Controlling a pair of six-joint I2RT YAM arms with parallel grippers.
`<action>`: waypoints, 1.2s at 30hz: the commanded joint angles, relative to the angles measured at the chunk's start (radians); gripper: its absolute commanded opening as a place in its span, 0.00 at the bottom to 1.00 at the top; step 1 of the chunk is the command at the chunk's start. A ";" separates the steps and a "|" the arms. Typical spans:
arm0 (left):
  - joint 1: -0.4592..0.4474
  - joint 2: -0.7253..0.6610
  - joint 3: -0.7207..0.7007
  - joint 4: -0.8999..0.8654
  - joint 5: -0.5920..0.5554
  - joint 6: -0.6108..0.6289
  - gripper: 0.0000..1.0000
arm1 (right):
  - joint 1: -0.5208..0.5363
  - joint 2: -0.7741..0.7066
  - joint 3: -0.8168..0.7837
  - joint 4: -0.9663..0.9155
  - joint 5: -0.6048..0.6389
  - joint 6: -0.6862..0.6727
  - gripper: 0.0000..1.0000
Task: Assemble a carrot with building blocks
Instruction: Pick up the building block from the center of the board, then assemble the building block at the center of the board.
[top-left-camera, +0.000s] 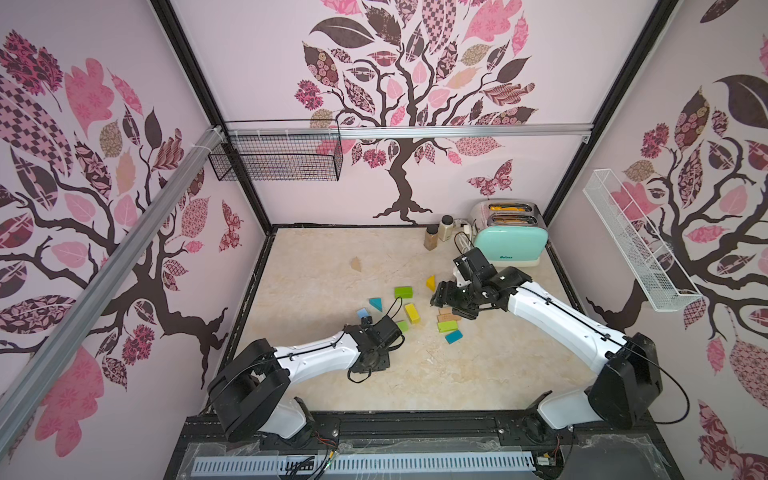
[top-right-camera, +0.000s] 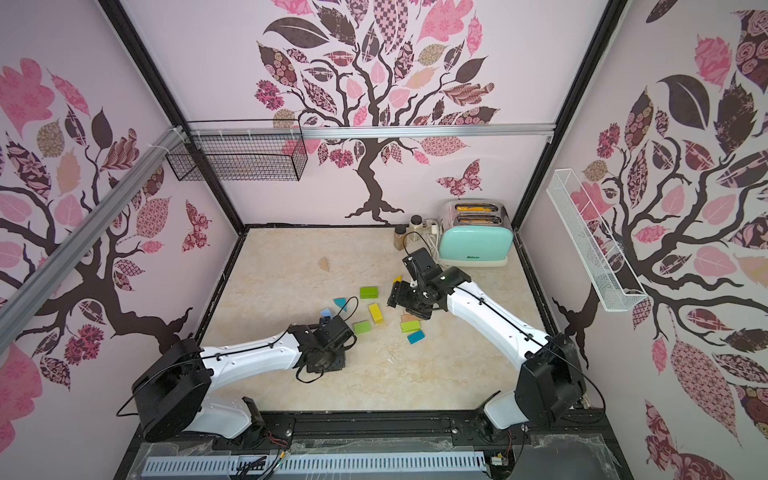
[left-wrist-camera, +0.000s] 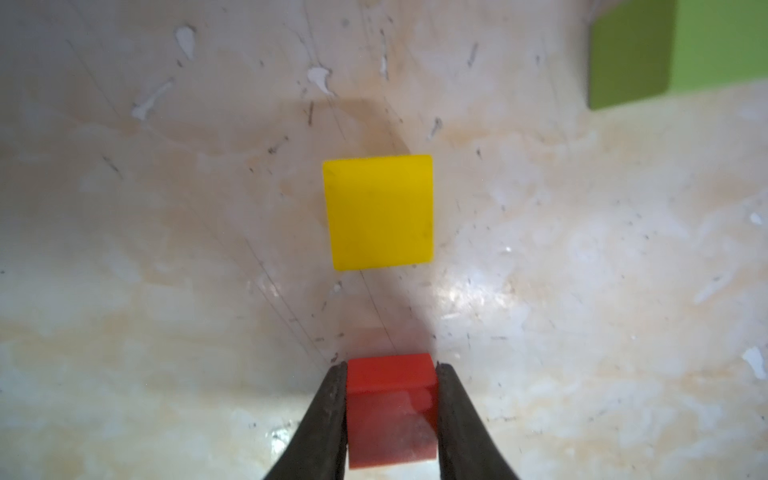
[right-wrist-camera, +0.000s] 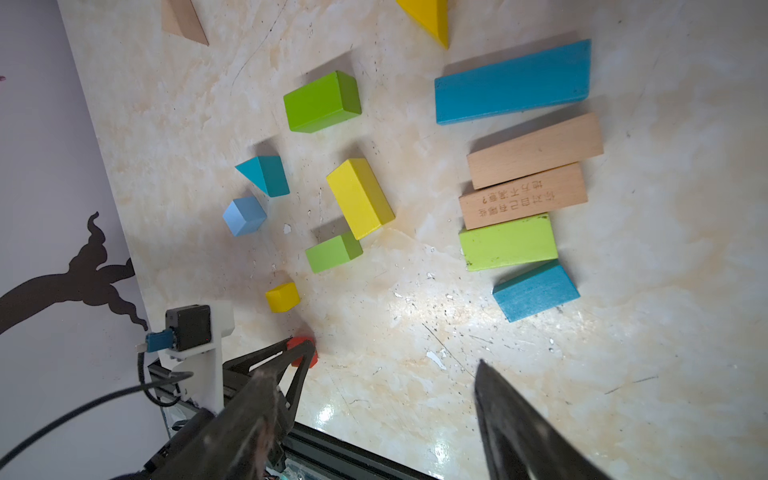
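Slotted duct (top-left-camera: 361, 462), marbled tabletop (top-left-camera: 328, 253), tree-decal walls (top-left-camera: 257, 62)

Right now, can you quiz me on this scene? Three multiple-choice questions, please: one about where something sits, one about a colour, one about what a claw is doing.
1. Where on the table does the toaster stand?
A. far corner, robot's right
B. near corner, robot's left
C. the middle

2. What colour is the thing the left gripper holds?
A. blue
B. red
C. green

3. How does the right gripper stand?
A. shut on something
B. shut, empty
C. open, holding nothing

Answers:
1 A, both top views show it in the back corner on that side.
2 B, the left wrist view shows a red block pinched between the jaws.
3 C, the right wrist view shows its jaws wide apart over bare table.
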 joint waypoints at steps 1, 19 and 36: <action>-0.015 -0.006 0.112 -0.040 0.042 0.024 0.24 | -0.015 -0.038 0.045 -0.042 0.031 -0.036 0.78; -0.169 0.590 0.650 0.106 0.208 0.008 0.25 | -0.134 -0.261 -0.026 -0.074 0.067 -0.023 0.78; -0.168 0.736 0.810 0.025 0.170 0.012 0.52 | -0.146 -0.302 -0.078 -0.074 0.061 -0.044 0.79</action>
